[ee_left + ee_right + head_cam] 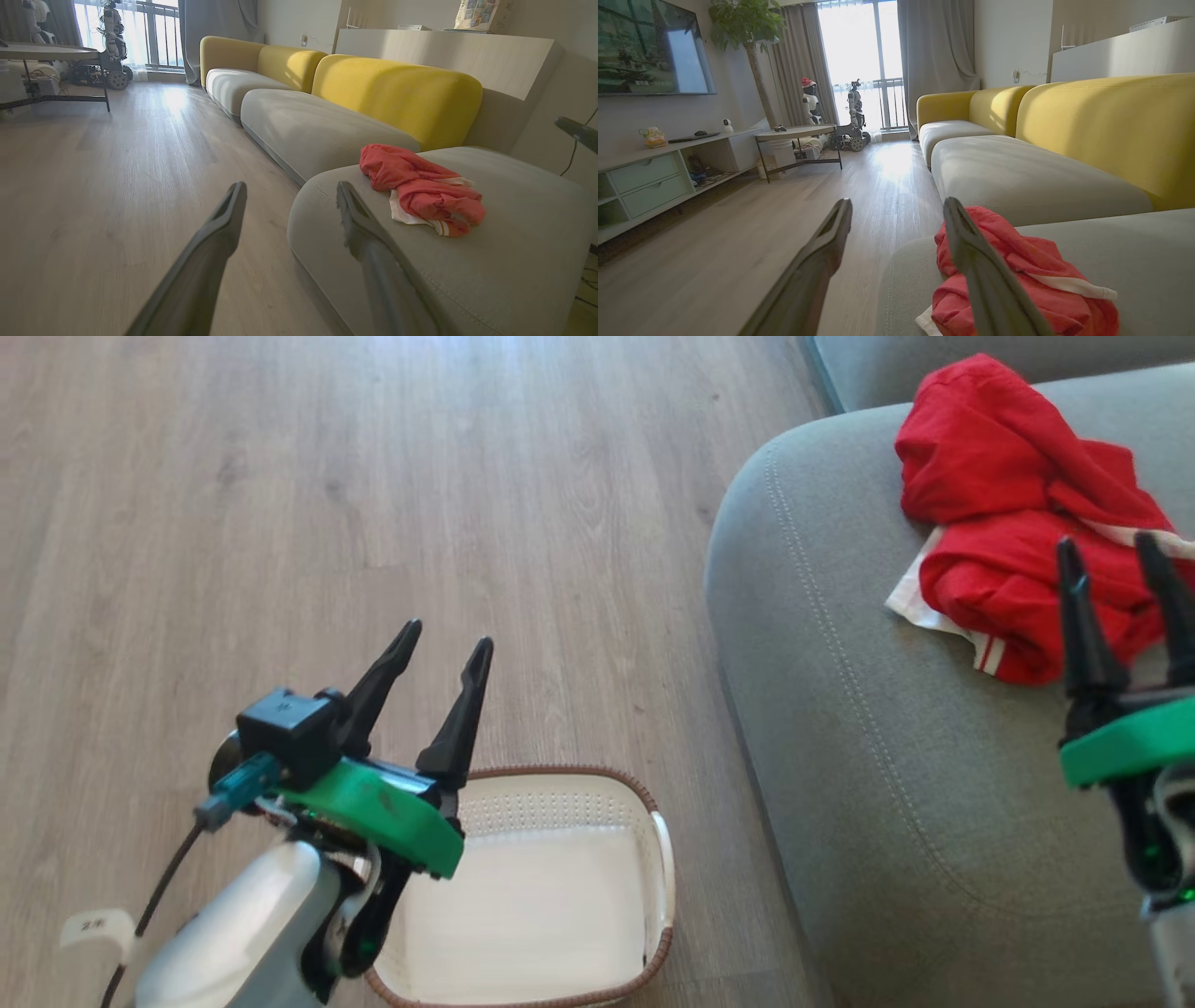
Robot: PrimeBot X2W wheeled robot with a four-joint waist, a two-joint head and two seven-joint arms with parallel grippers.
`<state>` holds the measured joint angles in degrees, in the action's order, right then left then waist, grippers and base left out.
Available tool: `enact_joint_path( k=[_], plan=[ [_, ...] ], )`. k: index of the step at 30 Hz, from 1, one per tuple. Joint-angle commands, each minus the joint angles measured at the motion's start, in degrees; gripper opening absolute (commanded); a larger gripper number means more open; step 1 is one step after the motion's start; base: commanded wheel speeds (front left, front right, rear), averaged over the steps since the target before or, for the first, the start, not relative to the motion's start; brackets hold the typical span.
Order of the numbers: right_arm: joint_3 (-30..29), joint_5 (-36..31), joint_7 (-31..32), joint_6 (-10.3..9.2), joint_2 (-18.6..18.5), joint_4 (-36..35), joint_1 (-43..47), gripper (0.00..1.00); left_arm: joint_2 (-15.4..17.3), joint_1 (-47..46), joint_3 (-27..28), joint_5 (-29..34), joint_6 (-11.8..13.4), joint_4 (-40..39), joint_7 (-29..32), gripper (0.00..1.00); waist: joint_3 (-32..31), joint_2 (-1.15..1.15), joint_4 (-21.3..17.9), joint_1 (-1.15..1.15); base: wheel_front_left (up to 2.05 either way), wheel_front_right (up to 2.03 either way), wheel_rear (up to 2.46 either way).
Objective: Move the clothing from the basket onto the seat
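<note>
clothing (1008,523): heaped on the seat (840,756), near its far corner; basket (560,771) looks empty
left gripper (447,635): spread, holding nothing
right gripper (1104,541): spread too, beside the heap; I'd back it straight off, no snagging

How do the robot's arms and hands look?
The left hand and the right hand each have two long tapering black fingers on a green mount. The left also has a black box, teal plug, black cable, pale forearm, white tag.

Pale wood floor (373,476), yellow backrests (397,93)
</note>
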<state>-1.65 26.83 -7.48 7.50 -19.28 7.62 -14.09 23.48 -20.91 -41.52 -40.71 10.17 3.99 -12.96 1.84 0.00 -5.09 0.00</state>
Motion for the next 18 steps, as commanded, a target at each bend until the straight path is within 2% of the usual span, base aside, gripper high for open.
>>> enact_joint_path(
  k=[1, 8, 12, 18],
  plan=[
    [0.1, -0.9, 0.1, -0.01, 0.3, -3.5, 0.7, 1.00, 2.1, -1.3, 3.4, -0.7, 0.5, -1.9, -0.7, 1.00, -0.2, 0.00, 0.7, 0.00, 0.00, 0.00, 0.00],
    [-0.1, -1.6, -0.9, -0.01, 3.2, -6.3, 5.6, 1.00, 3.1, 2.6, 6.0, -1.5, 1.8, -1.5, -1.5, 1.00, -0.7, 0.00, 2.1, 0.00, 0.00, 0.00, 0.00],
    [0.6, -2.0, -1.8, -0.01, 4.4, -6.6, 7.7, 1.00, 3.3, 6.1, 9.9, -2.1, 3.9, -1.7, -1.9, 1.00, -1.3, 0.00, 2.5, 0.00, 0.00, 0.00, 0.00],
    [2.3, -3.9, -3.3, -0.01, 5.6, -7.2, 9.5, 1.00, 2.8, 11.1, 14.5, -0.5, 5.4, -3.3, -2.0, 1.00, -1.5, 0.00, 3.0, 0.00, 0.00, 0.00, 0.00]
  ],
)
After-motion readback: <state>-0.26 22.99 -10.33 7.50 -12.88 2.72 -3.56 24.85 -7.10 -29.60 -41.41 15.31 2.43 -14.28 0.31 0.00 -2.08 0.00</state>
